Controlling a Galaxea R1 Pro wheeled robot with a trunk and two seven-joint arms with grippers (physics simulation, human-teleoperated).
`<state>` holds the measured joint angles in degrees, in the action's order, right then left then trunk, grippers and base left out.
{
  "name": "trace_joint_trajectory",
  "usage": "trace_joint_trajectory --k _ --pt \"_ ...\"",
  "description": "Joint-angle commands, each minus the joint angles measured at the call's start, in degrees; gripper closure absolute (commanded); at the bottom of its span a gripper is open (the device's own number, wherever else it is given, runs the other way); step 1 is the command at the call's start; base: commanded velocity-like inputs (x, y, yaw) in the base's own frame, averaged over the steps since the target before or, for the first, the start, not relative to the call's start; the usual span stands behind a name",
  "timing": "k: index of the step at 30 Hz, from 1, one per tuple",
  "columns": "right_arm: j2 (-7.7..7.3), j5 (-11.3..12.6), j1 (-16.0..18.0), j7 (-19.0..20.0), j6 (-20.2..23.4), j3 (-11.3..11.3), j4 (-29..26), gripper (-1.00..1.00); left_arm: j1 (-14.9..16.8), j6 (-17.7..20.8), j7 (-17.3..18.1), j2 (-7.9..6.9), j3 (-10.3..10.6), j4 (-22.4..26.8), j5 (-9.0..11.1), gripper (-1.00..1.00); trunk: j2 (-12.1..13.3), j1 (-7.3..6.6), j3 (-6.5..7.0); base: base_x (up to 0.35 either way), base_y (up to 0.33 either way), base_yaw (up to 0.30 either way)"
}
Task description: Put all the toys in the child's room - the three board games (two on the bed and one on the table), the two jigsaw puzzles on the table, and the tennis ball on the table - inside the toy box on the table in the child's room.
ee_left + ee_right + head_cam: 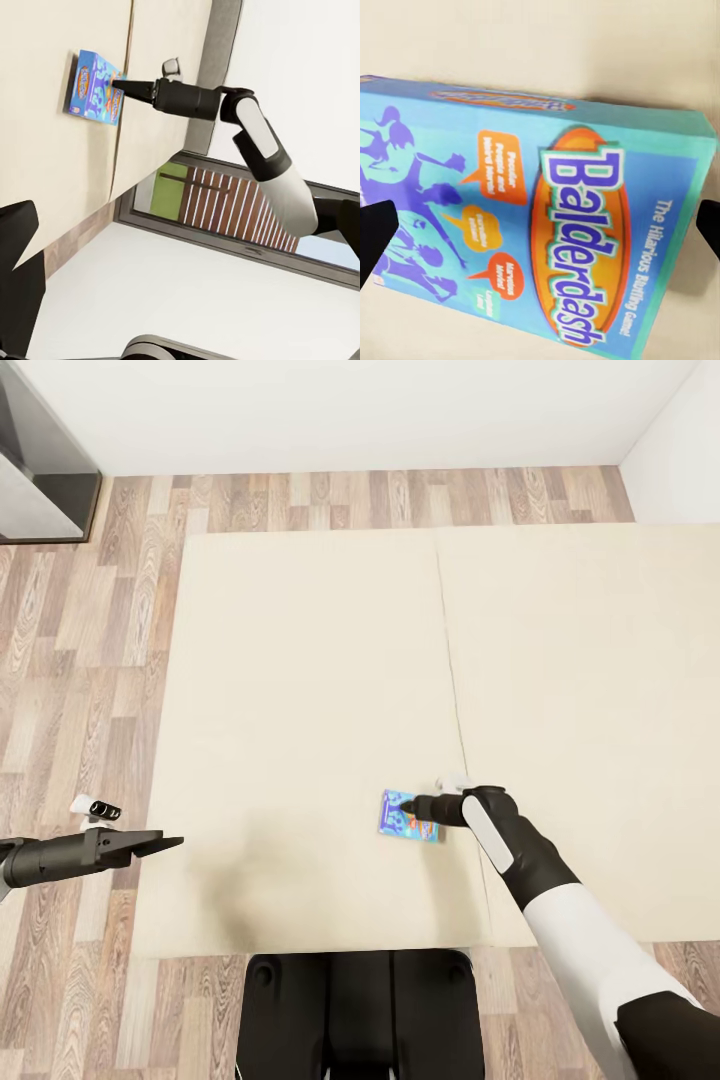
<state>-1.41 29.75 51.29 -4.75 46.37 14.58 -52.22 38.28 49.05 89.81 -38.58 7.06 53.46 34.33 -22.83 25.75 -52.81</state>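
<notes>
Robot arms reach over a wide beige bed (pixel 300 690) in a white-walled room with a wood-plank floor (pixel 80 660). A small blue board game (pixel 409 815) lies flat on the mattress, near the bed's front edge and just beside the seam that runs down the middle of the mattress. From the head camera, the right gripper (pixel 418 812) sits directly over the box, its dark tip against the printed lid, with the white and black forearm angling back toward the robot's body.

The right wrist camera looks straight down on the box (pixel 540 240), whose lid reads "Balderdash" in purple letters on an orange oval, with purple figures and orange speech bubbles on the blue ground. One dark fingertip (pixel 373 232) shows at each side of that picture, spread wide with the box between them; the fingers are parted and not closed on it.

From the left wrist camera the same arm is seen side-on, its gripper (pixel 120 84) touching the box (pixel 94 86) on the mattress, a window (pixel 225 210) behind.

The left gripper (pixel 160 844) reaches across the bed's left edge, its fingertips over the mattress and well apart from the game. Whether its fingers are parted or pressed together cannot be told. A dark grey cabinet (pixel 40 470) stands in the far left corner.
</notes>
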Motion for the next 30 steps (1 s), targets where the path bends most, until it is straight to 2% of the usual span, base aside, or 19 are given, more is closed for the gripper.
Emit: trace_joint_trajectory --k 1,22,25,26,30 --pt "-0.05 0.6 0.0 -0.5 0.1 0.2 0.2 -1.0 0.0 0.6 0.2 -0.08 0.2 0.0 0.2 -1.0 -0.1 0.03 -0.06 0.0 0.0 0.0" --pt "0.08 0.4 0.0 -0.5 0.1 0.2 1.3 -1.0 0.0 0.6 0.2 -0.36 0.2 0.0 0.5 -1.0 -0.1 0.03 -0.06 0.0 0.0 0.0" --pt "0.09 0.4 0.0 -0.5 0.1 0.2 1.3 -1.0 0.0 0.6 0.2 -1.63 0.2 0.0 0.6 -1.0 -0.1 0.03 -0.06 0.0 0.0 0.0" --pt "0.09 0.4 0.0 -0.5 0.1 0.2 1.3 -1.0 0.0 0.5 0.2 -2.62 0.2 0.1 0.7 -1.0 -0.1 0.03 -0.06 0.0 0.0 0.0" --pt "0.09 0.4 0.0 -0.5 0.0 0.1 1.3 -1.0 0.0 0.4 0.2 -4.79 0.2 0.2 0.8 -1.0 -0.1 0.03 -0.06 0.0 0.0 0.0"
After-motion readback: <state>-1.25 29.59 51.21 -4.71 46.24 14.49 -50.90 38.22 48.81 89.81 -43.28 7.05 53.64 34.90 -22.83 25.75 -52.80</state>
